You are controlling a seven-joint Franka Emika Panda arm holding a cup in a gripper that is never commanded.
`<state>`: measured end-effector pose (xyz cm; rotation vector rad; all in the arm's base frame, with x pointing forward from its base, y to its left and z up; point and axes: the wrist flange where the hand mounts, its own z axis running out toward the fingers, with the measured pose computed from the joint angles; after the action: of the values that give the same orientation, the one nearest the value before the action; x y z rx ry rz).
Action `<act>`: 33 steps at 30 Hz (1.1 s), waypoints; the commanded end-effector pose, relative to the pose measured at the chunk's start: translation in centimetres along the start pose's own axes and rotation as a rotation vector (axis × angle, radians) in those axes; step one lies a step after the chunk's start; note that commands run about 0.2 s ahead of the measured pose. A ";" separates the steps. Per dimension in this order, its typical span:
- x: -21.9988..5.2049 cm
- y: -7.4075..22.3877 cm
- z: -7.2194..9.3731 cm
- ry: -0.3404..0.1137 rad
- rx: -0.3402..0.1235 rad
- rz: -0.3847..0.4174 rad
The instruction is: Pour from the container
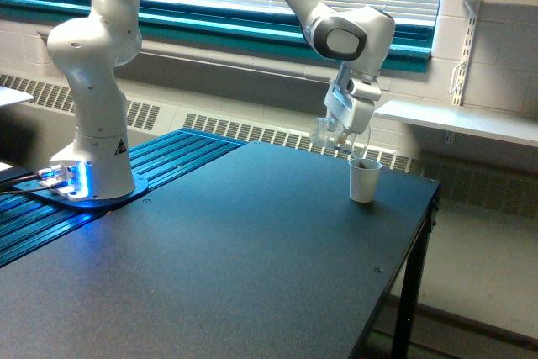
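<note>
The white arm reaches down from the upper part of the exterior view and ends in the gripper [345, 134], which hangs over the far right part of the dark surface [235, 266]. The jaws hold the container [328, 133], a small clear cup, closed on its sides; it is tipped well over, lying almost on its side, its mouth toward the exterior view's right and slightly down. Its contents are too small and faint to make out through the wall. Just below and to the right of that mouth stands a white paper cup [363, 180], upright on the surface near the far right corner, with something dark showing inside its rim. The container is above the paper cup and apart from it, its lip near the cup's left rim. The arm's base [91, 178] stands well apart at the exterior view's left, on a blue ribbed panel [181, 153] lit with a blue glow. Behind the surface run a vent grille along the wall, a teal window sill with blinds above it, and a white shelf [471, 121] at the right.
</note>
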<state>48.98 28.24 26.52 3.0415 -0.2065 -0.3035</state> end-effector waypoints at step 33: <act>-0.2 0.5 -1.2 0.012 0.045 0.000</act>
<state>48.85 27.98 27.00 3.0659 -0.2210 -0.3098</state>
